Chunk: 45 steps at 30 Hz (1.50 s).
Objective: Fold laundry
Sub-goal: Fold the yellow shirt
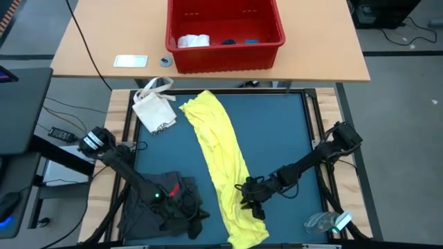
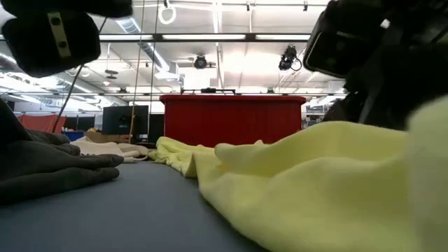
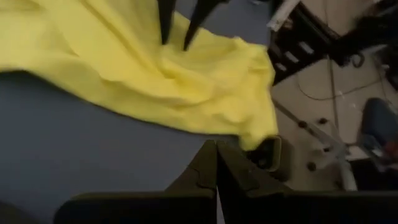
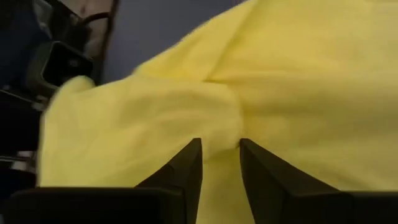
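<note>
Shirt (image 1: 220, 155) lies as long yellow strip across desk (image 1: 277, 131), unfolded. Right gripper (image 1: 250, 202) at its near end, jaws narrowly apart astride a fold; grip unclear. Left gripper (image 1: 181, 220) shut, empty, over grey garment (image 1: 149, 207). Step: straightening shirt. Next: firm pinch, spread flat.

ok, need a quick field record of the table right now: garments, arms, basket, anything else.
yellow T-shirt: bunched in a long strip running down the middle of the blue mat
dark grey garment: heaped at the mat's near left corner
left gripper: jaws shut, beside the grey heap, empty
right gripper: on the shirt's lower part, jaws apart with yellow cloth between them
red basket: on the wooden table beyond the mat, white cloth and a small blue piece inside
white bag: far left corner of the mat
</note>
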Tool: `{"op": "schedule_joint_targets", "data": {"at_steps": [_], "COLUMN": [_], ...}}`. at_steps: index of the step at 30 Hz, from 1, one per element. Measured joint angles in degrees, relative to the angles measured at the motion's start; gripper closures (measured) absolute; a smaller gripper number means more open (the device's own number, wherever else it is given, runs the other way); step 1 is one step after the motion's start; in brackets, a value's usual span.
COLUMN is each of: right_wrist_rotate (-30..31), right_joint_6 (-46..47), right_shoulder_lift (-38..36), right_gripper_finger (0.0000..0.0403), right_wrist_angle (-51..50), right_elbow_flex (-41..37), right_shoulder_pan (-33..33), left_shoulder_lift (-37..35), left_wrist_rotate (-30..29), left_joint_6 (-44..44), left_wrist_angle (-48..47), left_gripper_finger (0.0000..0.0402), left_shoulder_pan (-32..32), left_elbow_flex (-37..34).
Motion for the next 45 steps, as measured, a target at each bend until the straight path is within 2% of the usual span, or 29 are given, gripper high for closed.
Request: {"op": "schedule_joint_targets", "data": {"at_steps": [5, 9, 14, 18, 21, 26, 31, 34, 38, 41, 45], "right_wrist_rotate": [4.5, 5.2, 4.6, 0.1, -2.4, -2.5, -1.7, 0.0, 4.9, 3.0, 0.3], "right_joint_6": [1.6, 1.2, 1.2, 1.5, 1.5, 1.5, 4.7, 4.5, 4.7, 4.7, 4.3], "right_shoulder_lift": [-1.4, -1.3, 1.0, 3.0, 4.6, 7.3, 7.0, 5.5, 2.5, 0.4, 0.1], "right_gripper_finger": [0.0292, 0.0291, 0.0293, 0.0293, 0.0293, 0.0295, 0.0320, 0.0346, 0.0371, 0.0364, 0.0318], "right_wrist_angle": [-1.4, 0.0, 0.2, 5.0, 4.9, 5.1, 4.7, 3.7, -3.5, -4.9, -3.1], "right_elbow_flex": [0.0, 0.0, 0.0, 0.1, 1.8, 4.5, 4.7, 4.7, 4.7, 4.6, 4.6], "right_shoulder_pan": [1.6, 0.5, -1.6, -1.8, -0.8, 0.6, 0.5, 0.2, -1.2, -2.3, -1.1], "left_shoulder_lift": [1.5, 2.5, 2.6, 2.6, 2.6, 2.6, 2.6, 2.6, 2.6, 2.6, 2.6], "left_wrist_rotate": [0.5, 0.6, 0.7, 0.9, 0.9, 0.9, 0.9, 0.9, 0.9, 0.9, 0.9], "left_joint_6": [-0.1, 0.0, 0.1, 1.9, 2.0, 2.0, -0.4, -3.2, -6.0, -6.7, -6.7], "left_wrist_angle": [0.5, 0.6, -0.8, -0.6, -0.9, -1.6, -3.8, -4.4, -4.8, -4.8, -4.8], "left_gripper_finger": [0.0397, 0.0397, 0.0397, 0.0395, 0.0378, 0.0330, 0.0304, 0.0304, 0.0312, 0.0316, 0.0316], "left_shoulder_pan": [-1.6, -2.5, -2.7, -2.6, -2.7, -2.8, -2.8, -2.8, -3.1, -3.9, -5.1], "left_elbow_flex": [2.4, 3.0, 3.0, 3.0, 3.0, 3.0, 3.0, 3.0, 3.0, 3.0, 3.0]}}
